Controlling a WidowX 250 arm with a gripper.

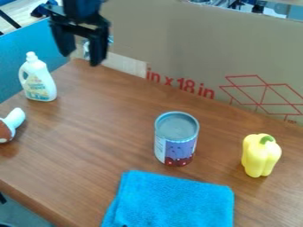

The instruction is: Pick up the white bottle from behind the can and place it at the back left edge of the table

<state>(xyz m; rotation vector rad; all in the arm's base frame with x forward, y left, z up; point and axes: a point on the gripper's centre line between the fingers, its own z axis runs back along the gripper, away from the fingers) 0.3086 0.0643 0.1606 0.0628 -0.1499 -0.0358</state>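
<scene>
Cardboard panel: large red print reads "in x 18 in". To its right, red line drawing of a box, with small red characters below, illegible. White bottle: front label carries print, too blurred to read. Can: print on pale side panel, too small to read.
</scene>
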